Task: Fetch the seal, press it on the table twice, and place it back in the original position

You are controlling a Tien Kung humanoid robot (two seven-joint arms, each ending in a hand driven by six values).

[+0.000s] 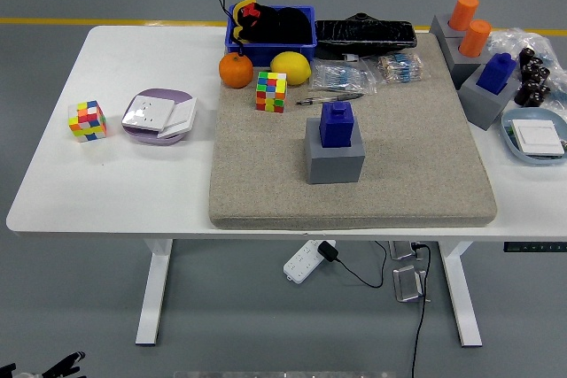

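Only a black sliver of the left hand [60,365] shows at the bottom-left corner, below the table [133,192] edge; can't tell if it's released or clenched, and the right hand is out of view. The blue seal [337,123] sits upright on its grey block [334,161] mid-mat [266,183], well apart from that hand, up and to its right. Nothing touches it.

Tabletop [133,183] white; mat [399,165] beige-grey, speckled; seal [337,123] dark blue on grey block [334,164]; cube [271,92] on mat and cube [87,120] at left both multicoloured squares; orange [236,70] orange; lemon [291,68] yellow; bin [237,42] blue, black contents; dish [155,130] lilac, white card inside; two cylinders [469,24] at right orange on grey; floor line [44,20] yellow
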